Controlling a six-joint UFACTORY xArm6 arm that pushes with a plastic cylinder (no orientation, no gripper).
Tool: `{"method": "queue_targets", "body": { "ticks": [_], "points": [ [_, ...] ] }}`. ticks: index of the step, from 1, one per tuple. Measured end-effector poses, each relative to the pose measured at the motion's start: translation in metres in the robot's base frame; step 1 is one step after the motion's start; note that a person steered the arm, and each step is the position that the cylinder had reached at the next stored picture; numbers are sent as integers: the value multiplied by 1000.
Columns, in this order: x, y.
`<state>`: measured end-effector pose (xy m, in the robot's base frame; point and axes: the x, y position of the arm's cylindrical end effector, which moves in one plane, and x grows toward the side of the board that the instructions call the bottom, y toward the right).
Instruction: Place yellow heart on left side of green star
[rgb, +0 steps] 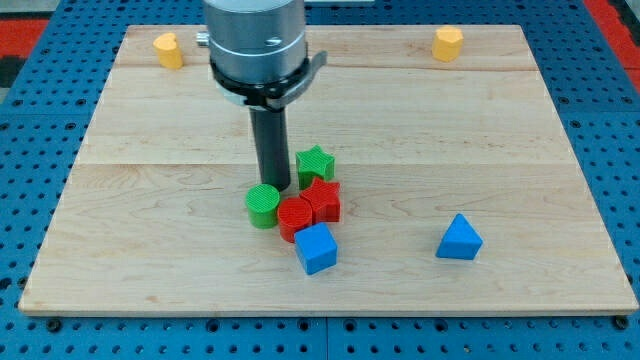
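The yellow heart (169, 49) lies near the board's top left corner. The green star (315, 163) sits at the middle of the board, at the top of a cluster of blocks. My tip (276, 188) is down on the board just left of the green star, between it and the green cylinder (263, 205). The tip is far from the yellow heart, below it and to its right.
A red star (322, 199), a red cylinder (295, 216) and a blue cube (316, 248) crowd below the green star. A blue triangle (459, 238) lies at the lower right. A yellow hexagon (448, 43) sits at the top right. The wooden board (150, 230) has blue pegboard around it.
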<state>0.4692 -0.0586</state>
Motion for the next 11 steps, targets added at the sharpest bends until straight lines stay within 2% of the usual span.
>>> {"method": "queue_targets", "body": {
  "ticks": [2,5,6,8,9,10,11],
  "points": [
    [-77,-18],
    [-276,-32],
    [-277,-43],
    [-268,-165],
    [-203,-88],
    [-186,-42],
    [-184,-37]
  ]
}}
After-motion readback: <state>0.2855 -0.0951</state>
